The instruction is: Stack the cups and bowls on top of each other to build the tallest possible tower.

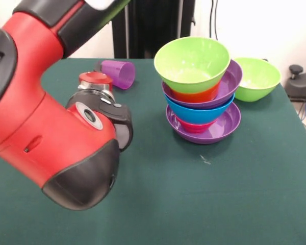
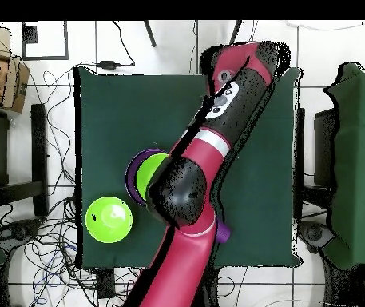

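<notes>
The tower point(image 1: 203, 97) is standing mid-table, lime bowl on top. A second lime bowl point(image 1: 256, 77) is sitting just beside it, and a purple cup point(image 1: 119, 73) is lying farther off. The arm is blocking the gripper, so I cannot tell its state. Next move, I'd guess: fetching a loose piece.

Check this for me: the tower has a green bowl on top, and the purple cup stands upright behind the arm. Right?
Not quite. The green bowl does top the tower, but the front view shows the purple cup lying on its side, not upright.
</notes>
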